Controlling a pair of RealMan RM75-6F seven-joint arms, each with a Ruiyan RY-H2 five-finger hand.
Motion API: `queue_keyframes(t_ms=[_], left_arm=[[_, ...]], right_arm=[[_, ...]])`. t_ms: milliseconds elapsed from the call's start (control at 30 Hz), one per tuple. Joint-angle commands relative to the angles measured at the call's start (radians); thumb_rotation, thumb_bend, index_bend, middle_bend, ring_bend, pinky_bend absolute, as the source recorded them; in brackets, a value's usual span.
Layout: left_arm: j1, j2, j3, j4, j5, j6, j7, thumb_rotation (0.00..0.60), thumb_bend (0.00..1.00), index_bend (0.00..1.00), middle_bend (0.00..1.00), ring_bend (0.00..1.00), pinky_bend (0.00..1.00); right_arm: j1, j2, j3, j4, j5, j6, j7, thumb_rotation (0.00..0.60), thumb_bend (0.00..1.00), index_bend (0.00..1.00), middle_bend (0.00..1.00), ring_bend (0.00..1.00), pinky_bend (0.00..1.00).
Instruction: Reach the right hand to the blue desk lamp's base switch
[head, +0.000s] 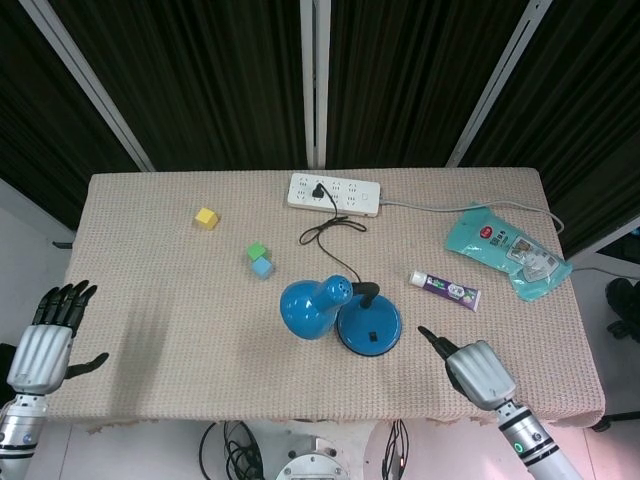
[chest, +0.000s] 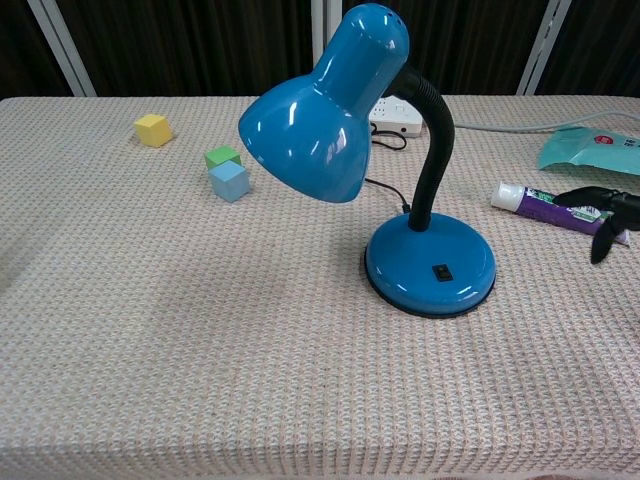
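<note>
Nearest the robot, at the front edge of the tabletop (head: 180, 330), the right robot hand (head: 478, 372) is being held low over the cloth, empty, with one finger stretched out ahead and the rest seemingly drawn in; how tightly they are curled cannot be told. In the chest view only its dark fingertips (chest: 598, 215) are being shown, entering from the right edge. The left robot hand (head: 47, 337) is being kept off the tabletop's left edge, fingers spread, holding nothing.

The blue desk lamp (head: 340, 312) is standing just beyond, near the middle front of the tabletop. Its base switch (chest: 440, 271), a small dark rocker, is set on the near side of the round base (chest: 430, 265). From the right robot hand the switch is lying to the robot's left and slightly farther away, and the extended finger is being aimed roughly along that line. The right robot hand is judged much the nearer of the two, though a clear gap is still being left to the base.

Beside the path, the toothpaste tube (head: 444, 290) is lying just beyond the hand. Farther back, the teal packet (head: 505, 248), the green and blue blocks (head: 260, 259), the yellow block (head: 207, 218) and the power strip (head: 334, 194), into which a dark plug and cord are fitted, are resting. No open container is being shown.
</note>
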Motion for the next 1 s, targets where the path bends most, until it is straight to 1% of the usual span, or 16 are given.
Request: queue_keyframes(t_ms=[33, 200, 433, 700, 1000], left_arm=[[-0.001, -0.001, 0.001, 0.002, 0.0, -0.002, -0.002, 0.6, 0.03, 0.01, 0.02, 0.0, 0.0], [-0.004, -0.003, 0.002, 0.005, 0.001, -0.008, -0.005, 0.6, 0.03, 0.01, 0.02, 0.0, 0.0], [-0.004, -0.004, 0.002, 0.008, 0.001, -0.007, -0.008, 0.6, 0.03, 0.01, 0.02, 0.0, 0.0], [-0.005, -0.004, 0.002, 0.01, 0.002, -0.006, -0.009, 0.6, 0.03, 0.01, 0.02, 0.0, 0.0], [-0.005, -0.004, 0.003, 0.009, 0.001, -0.007, -0.01, 0.6, 0.03, 0.01, 0.02, 0.0, 0.0]], right_arm=[[0.011, -0.013, 0.0, -0.025, 0.036, -0.034, -0.059, 0.6, 0.76, 0.0, 0.88, 0.89, 0.92], [0.035, -0.031, 0.003, -0.051, 0.112, -0.109, -0.141, 0.6, 0.77, 0.0, 0.89, 0.9, 0.93], [0.087, -0.077, 0.018, -0.074, 0.179, -0.19, -0.197, 0.6, 0.78, 0.0, 0.9, 0.91, 0.94], [0.126, -0.108, 0.034, -0.089, 0.248, -0.224, -0.242, 0.6, 0.78, 0.0, 0.9, 0.91, 0.94], [0.157, -0.139, 0.043, -0.085, 0.326, -0.233, -0.284, 0.6, 0.78, 0.0, 0.9, 0.91, 0.94]])
